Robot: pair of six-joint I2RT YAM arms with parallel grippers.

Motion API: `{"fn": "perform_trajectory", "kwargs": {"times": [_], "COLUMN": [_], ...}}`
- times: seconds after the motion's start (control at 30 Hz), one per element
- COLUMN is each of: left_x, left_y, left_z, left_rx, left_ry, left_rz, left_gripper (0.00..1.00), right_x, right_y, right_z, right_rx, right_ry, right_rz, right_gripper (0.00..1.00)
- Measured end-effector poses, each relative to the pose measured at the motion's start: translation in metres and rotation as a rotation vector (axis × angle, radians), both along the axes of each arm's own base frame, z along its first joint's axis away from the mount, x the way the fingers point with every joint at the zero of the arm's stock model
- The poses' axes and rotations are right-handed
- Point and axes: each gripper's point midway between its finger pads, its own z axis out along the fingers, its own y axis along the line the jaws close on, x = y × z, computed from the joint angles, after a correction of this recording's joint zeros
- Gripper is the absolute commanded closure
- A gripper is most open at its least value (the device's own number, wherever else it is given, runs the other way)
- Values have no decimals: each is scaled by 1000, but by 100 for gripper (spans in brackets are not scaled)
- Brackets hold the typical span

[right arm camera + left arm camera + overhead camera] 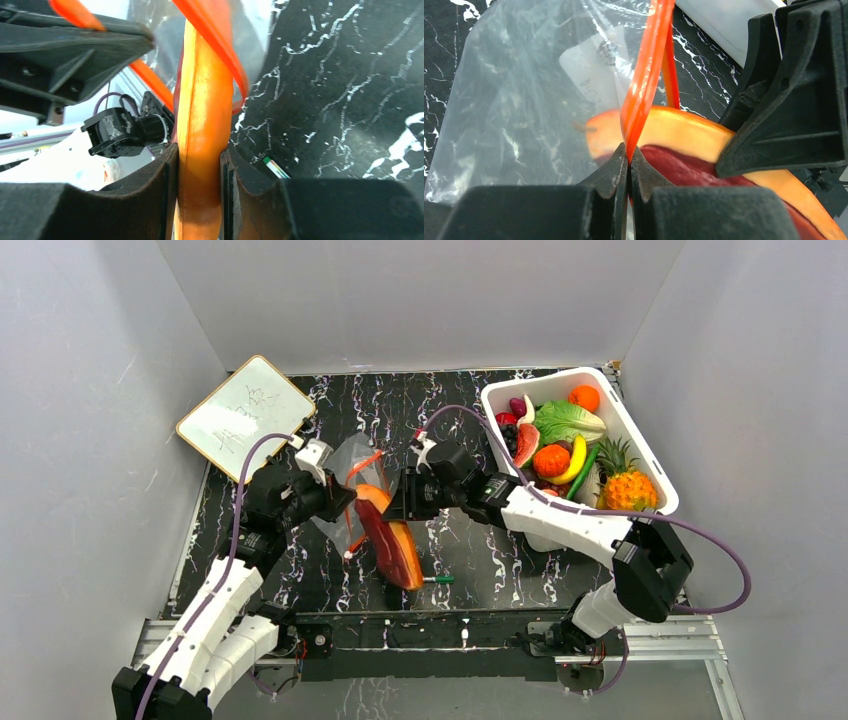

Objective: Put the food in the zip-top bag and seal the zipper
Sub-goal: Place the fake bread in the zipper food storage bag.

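The clear zip-top bag (368, 468) hangs open at the table's middle left. My left gripper (338, 498) is shut on its orange-red zipper strip (646, 75), which runs up from the closed jaws (629, 155). My right gripper (396, 502) is shut on a long food slice (392, 540) with an orange rind and dark red flesh. Its upper end sits at the bag's mouth and its lower end reaches towards the table's front. In the right wrist view the slice (202, 115) stands between my fingers (198, 165), with the zipper loop (215, 30) around its far end.
A white tub (540, 379) full of toy fruits and vegetables stands at the back right. A small whiteboard (245, 415) leans at the back left. A white-and-green marker pen (437, 580) lies near the front edge, below the slice.
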Motion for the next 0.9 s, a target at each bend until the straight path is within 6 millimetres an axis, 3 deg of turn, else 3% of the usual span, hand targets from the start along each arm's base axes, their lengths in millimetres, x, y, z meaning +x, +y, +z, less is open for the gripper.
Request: {"fn": "perform_trajectory", "kwargs": {"times": [0.23,0.47,0.9], "left_x": [-6,-14,-32], "left_y": [-7,-15,-28], "left_z": [1,5,15], "left_rx": [-19,-51,-121], "left_ry": [4,11,10], "left_rz": [-47,-105,-205], "left_gripper": [100,100,100], "right_x": [-4,7,30], "right_y": [17,19,27], "right_z": [14,3,22], "right_rx": [43,24,98], "right_ry": [-21,-7,-66], "right_rz": [29,-33,-131], "right_gripper": [100,100,100]}}
